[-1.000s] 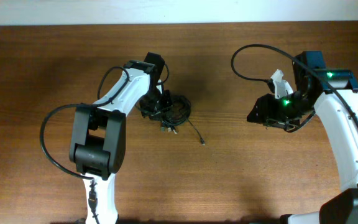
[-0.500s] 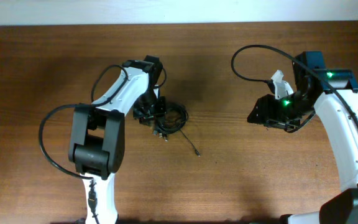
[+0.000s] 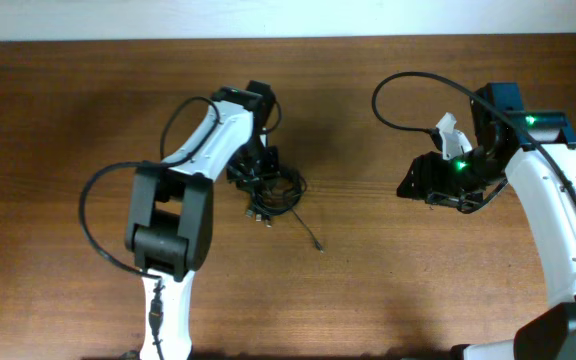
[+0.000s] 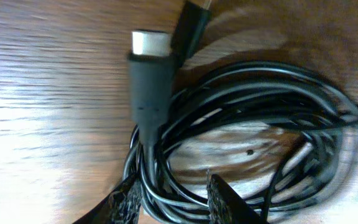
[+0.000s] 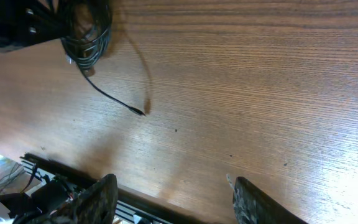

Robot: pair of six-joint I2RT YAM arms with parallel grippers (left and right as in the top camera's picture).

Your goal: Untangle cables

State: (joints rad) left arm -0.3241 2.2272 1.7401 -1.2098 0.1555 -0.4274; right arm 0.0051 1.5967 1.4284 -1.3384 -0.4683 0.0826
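Brown wood table (image 3: pixel 58 110), white wall strip along the far edge. Cables (image 3: pixel 282 188) left of centre, one tight coiled bundle, no strand pulled free. One loose end (image 3: pixel 309 233) trailing out from the coil toward the near side, tip resting on bare wood. Grey plug (image 4: pixel 148 74) with a pale metal tip lying across the coil's edge in the wrist view. Left gripper (image 3: pixel 257 174) right on the bundle's left side; fingers (image 4: pixel 221 199) narrow, straddling several strands of the loop, can't tell whether pinched or just around them. Versus a second ago: bundle nudged slightly nearer and left, loose end swung with it, left elbow shifted right. Whole knot dragged as one lump, so probably no real untangling progress yet. Right gripper (image 3: pixel 420 183) well apart on the right side, unmoved, fingers (image 5: pixel 102 200) wide and empty, hovering over bare wood. Likely needs to pin the bundle or take the loose end before any pull separates strands.
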